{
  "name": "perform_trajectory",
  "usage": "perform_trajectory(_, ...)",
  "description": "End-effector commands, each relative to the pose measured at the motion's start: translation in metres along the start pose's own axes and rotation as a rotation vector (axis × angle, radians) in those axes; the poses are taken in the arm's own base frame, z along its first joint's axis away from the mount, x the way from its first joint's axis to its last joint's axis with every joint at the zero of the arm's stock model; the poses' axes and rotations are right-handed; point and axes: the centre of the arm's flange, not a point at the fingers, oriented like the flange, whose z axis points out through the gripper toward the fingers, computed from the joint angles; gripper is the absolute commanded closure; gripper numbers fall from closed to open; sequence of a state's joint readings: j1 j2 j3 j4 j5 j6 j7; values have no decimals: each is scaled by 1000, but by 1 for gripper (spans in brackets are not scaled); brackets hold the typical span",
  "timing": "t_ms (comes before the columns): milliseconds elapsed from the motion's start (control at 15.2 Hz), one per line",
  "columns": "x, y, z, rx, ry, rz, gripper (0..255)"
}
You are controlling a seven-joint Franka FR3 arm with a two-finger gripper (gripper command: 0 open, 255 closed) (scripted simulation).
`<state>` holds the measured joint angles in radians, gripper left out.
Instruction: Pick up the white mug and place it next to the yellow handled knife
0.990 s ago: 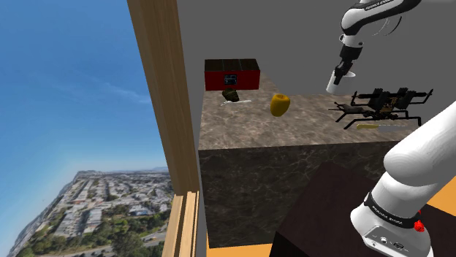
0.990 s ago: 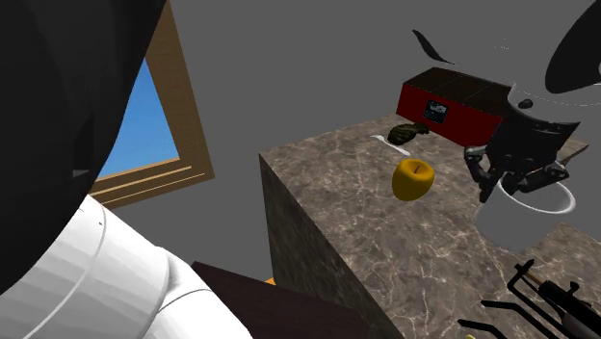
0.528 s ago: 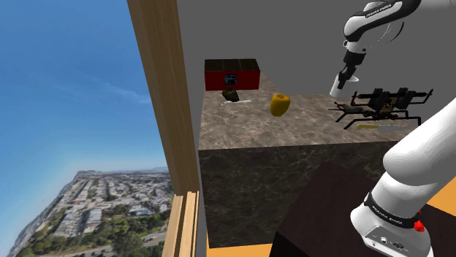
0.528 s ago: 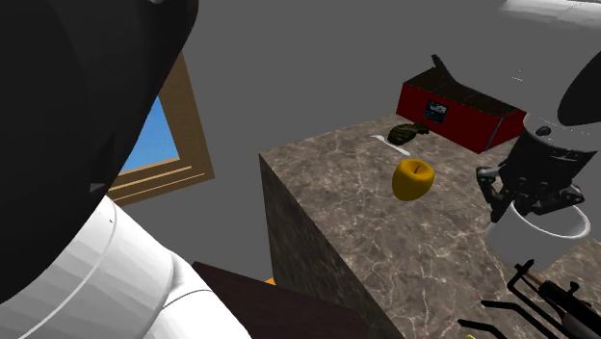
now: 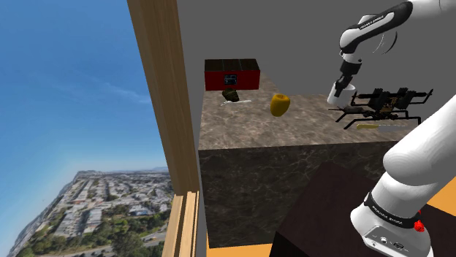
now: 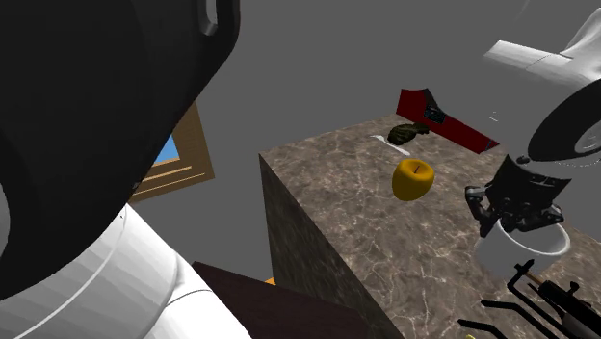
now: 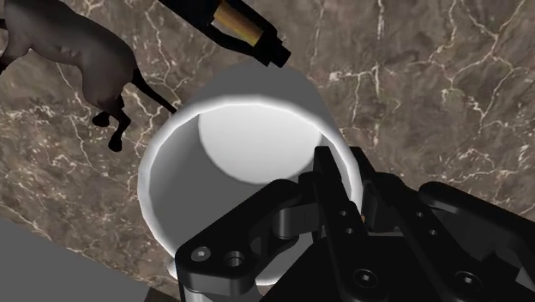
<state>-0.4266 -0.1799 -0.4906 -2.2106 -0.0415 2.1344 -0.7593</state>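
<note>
**A:** Marbled brown table (image 5: 248,128) down below, and the hand (image 7: 343,165) was pinching the rim of the white mug (image 7: 231,137), one finger inside the wall and one outside.

**B:** Where was the mug?

**A:** In the shoulder view it sat at three o'clock of the yellow fruit (image 5: 279,104), just beside the black rack (image 5: 380,104). Whether it touched the table, I couldn't tell.

**B:** And the red box (image 5: 231,74)?

**A:** Ten o'clock of the fruit, well apart.
</note>
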Motion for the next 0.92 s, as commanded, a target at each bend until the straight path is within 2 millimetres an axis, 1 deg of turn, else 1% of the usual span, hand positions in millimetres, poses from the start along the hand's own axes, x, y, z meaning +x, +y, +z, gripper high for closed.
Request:
perform_trajectory(0,-2,0,11,-1,1,0,255)
perform_trajectory(858,-8,-1,79,-1,1,0,255)
